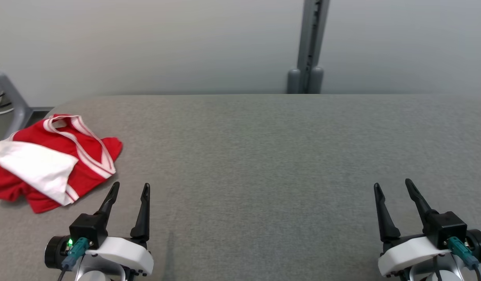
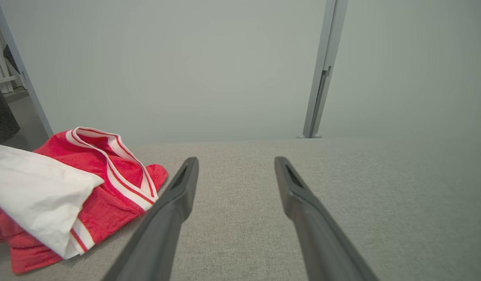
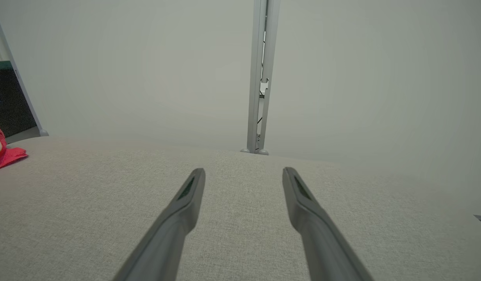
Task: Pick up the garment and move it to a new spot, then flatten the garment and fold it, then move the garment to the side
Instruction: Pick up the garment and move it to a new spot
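Nearest to me, at the near left of the table [image 1: 244,156], my left claw [image 1: 131,184] hovers with its two dark fingers spread and nothing between them; in the left wrist view the grey cloth of the table shows plainly in the gap. At the near right, well apart from it, my right claw [image 1: 392,182] is likewise spread wide and holds nothing, and in the right wrist view I see bare table between its fingers. Just beyond the left claw and to its left lies the garment [image 1: 57,160], a red top with white sleeves and a white-striped neckband. It sits in a loose, rumpled heap, not flat, with one white sleeve lying across the red body and the neckband standing up in an open loop on the far side. It rests against the table's left edge, towards the far left corner, and its outer side seems to lap over that edge. The left claw's nearer fingertip is near the garment's hem but does not touch it. At the far left, past the corner, a grey metal frame [image 1: 10,97] stands off the table. Behind the far edge a grey upright post [image 1: 309,47] rises against a pale wall [image 1: 146,47].
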